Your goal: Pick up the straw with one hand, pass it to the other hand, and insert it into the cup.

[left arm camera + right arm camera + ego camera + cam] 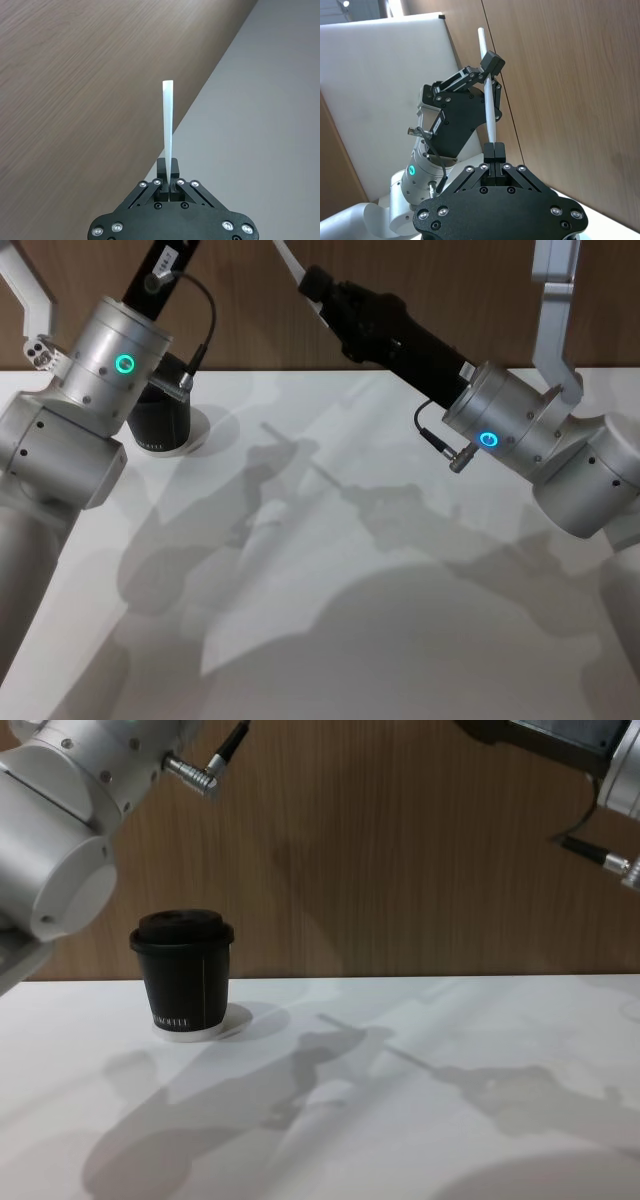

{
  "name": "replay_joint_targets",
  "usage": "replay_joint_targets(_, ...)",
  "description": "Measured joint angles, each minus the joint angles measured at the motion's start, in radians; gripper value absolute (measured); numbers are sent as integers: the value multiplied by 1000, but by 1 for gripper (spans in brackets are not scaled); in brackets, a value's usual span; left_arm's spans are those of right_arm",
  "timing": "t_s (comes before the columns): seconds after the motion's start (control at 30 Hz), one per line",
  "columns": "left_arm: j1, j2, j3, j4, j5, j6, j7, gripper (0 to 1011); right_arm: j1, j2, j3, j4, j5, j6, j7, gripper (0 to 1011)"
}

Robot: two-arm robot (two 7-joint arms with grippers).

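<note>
The straw is in the air, well above the tabletop, and both arms have hold of it. The right end effector is closed narrow on its lower end. The left end effector pinches it higher up, with a short length sticking out past the fingers. The cup, lid on, stands upright on the left of the tabletop, close to the wooden wall.
</note>
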Motion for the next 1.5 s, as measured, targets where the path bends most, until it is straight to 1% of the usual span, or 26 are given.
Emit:
replay_joint_targets(0.17,8,5,0,-10,-8,-3,7,11,0,0,0,0,0,0,0,24)
replay_joint_targets(0.2,9,6,0,-11,-9,-3,8,11,0,0,0,0,0,0,0,58)
replay_joint_targets(0.27,14,8,0,-16,-14,-4,10,10,0,0,0,0,0,0,0,87)
replay_joint_targets(0.33,19,9,-1,-21,-18,-6,12,11,0,0,0,0,0,0,0,175)
replay_joint_targets(0.37,21,10,-1,-23,-19,-7,13,11,0,0,0,0,0,0,0,175)
replay_joint_targets(0.4,24,11,-1,-27,-22,-8,15,10,0,0,0,0,0,0,0,229)
replay_joint_targets(0.5,30,13,-2,-34,-25,-12,19,11,0,0,0,0,0,0,0,288)
replay_joint_targets(0.53,32,14,-2,-36,-25,-14,20,11,0,0,0,0,0,0,0,344)
replay_joint_targets(0.6,34,15,-2,-39,-25,-17,22,10,0,0,0,0,0,0,0,377)
replay_joint_targets(0.67,37,19,-1,-46,-23,-24,28,10,0,0,0,0,0,0,0,463)
replay_joint_targets(0.73,39,23,0,-50,-19,-29,33,11,0,0,0,0,0,0,0,506)
replay_joint_targets(0.8,40,29,2,-56,-8,-38,40,11,0,0,0,0,0,0,0,606)
replay_joint_targets(0.83,41,34,4,-63,3,-45,46,11,0,0,0,0,0,0,0,606)
replay_joint_targets(0.87,41,36,5,-65,8,-49,49,11,0,0,0,0,0,0,0,662)
replay_joint_targets(0.97,41,47,9,-75,26,-59,58,11,0,0,0,0,0,0,0,745)
replay_joint_targets(1.03,40,64,14,-90,55,-76,71,11,0,0,0,0,0,0,0,822)
replay_joint_targets(1.07,39,68,15,-94,65,-81,76,11,0,0,0,0,0,0,0,822)
replay_joint_targets(1.17,37,81,17,-106,88,-93,87,11,0,0,0,0,0,0,0,922)
replay_joint_targets(1.2,35,93,19,-116,107,-102,96,11,0,0,0,0,0,0,0,939)
replay_joint_targets(1.23,35,93,19,-116,107,-102,96,11,0,0,0,0,0,0,0,953)
replay_joint_targets(1.27,34,102,21,-124,124,-110,104,11,0,0,0,0,0,0,0,998)
replay_joint_targets(1.37,32,128,23,-146,173,-131,130,11,0,0,0,0,0,0,0,1001)
replay_joint_targets(1.4,32,128,23,-146,173,-131,130,11,0,0,0,0,0,0,0,1001)
replay_joint_targets(1.43,31,138,24,-155,196,-140,140,10,0,0,0,0,0,0,0,1001)
replay_joint_targets(1.47,31,143,24,-159,202,-142,146,11,0,0,0,0,0,0,0,1000)
replay_joint_targets(1.5,31,151,24,-167,226,-150,159,11,0,0,0,0,0,0,0,1001)
